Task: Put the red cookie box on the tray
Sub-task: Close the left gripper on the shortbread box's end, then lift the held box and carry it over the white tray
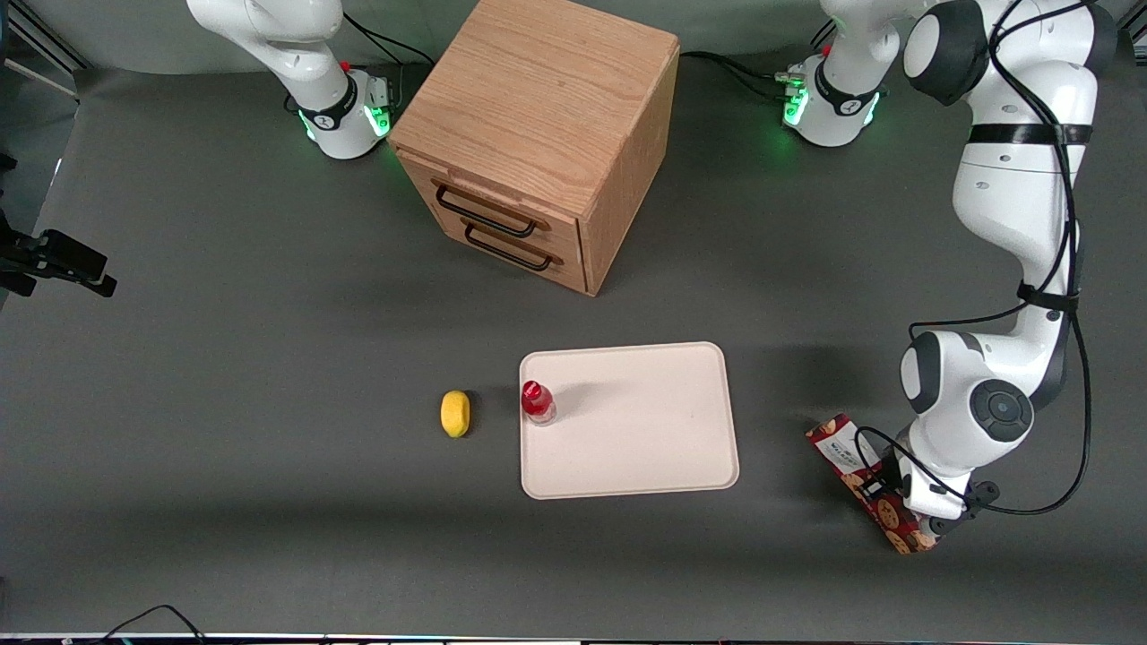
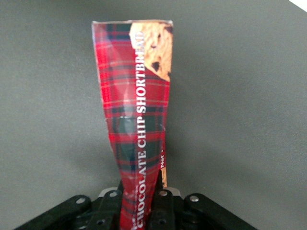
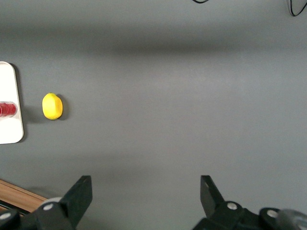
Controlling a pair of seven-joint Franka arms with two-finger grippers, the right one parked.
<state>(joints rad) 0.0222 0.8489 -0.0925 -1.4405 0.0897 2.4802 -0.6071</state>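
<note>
The red cookie box (image 1: 847, 459), dark-red tartan with cookie pictures and a white label at one end, lies toward the working arm's end of the table, beside the tray and apart from it. My left gripper (image 1: 901, 502) is over the box's middle. In the left wrist view the box (image 2: 136, 110) runs out from between the gripper's (image 2: 140, 191) fingers (image 2: 160, 191), which are shut on its broad faces and pinch it in. I cannot tell whether the box is off the table. The cream-white tray (image 1: 645, 448) lies flat at mid-table.
A small red-capped bottle (image 1: 537, 402) stands on the tray's edge toward the parked arm. A yellow lemon-like object (image 1: 456, 413) lies on the table beside it. A wooden drawer cabinet (image 1: 538, 134) stands farther from the front camera than the tray.
</note>
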